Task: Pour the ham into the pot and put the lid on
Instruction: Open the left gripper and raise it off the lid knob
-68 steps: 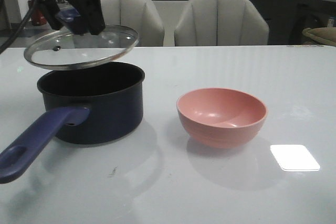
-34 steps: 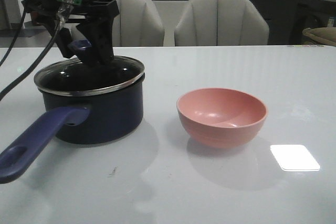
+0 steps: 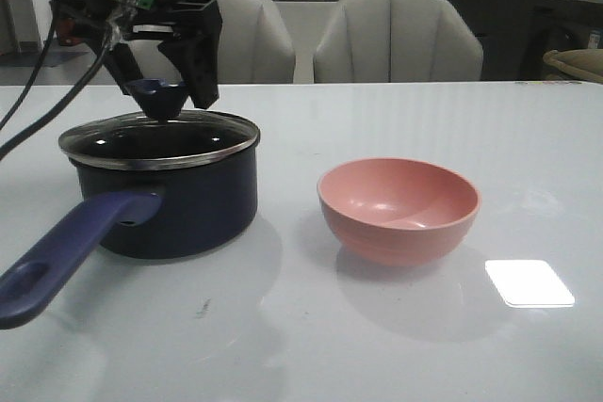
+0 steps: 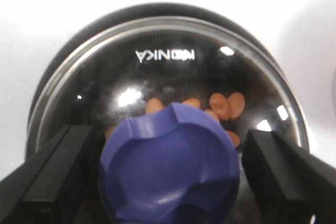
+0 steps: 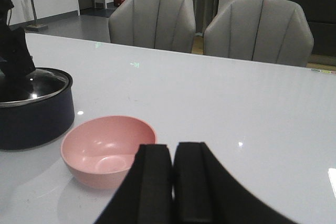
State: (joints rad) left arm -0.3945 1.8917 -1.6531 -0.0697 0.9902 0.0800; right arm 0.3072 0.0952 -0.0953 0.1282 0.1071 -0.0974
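Observation:
The dark navy pot (image 3: 188, 204) stands at the table's left, its long purple-blue handle (image 3: 66, 251) pointing to the front left. The glass lid (image 3: 160, 134) lies level on its rim. My left gripper (image 3: 165, 91) is open, its fingers (image 4: 58, 166) apart from both sides of the blue knob (image 4: 170, 166). Orange-pink ham chunks (image 4: 226, 106) show through the glass (image 4: 168, 72) on the pot's bottom. My right gripper (image 5: 173, 156) is shut and empty, in front of the pink bowl (image 5: 105, 148); it is outside the front view.
The empty pink bowl (image 3: 398, 209) stands to the right of the pot. Two grey chairs (image 3: 396, 35) stand behind the table's far edge. A bright light patch (image 3: 529, 282) lies on the table at the front right.
The lid came down from above the pot and now lies level on the rim. My left gripper has opened off the knob.

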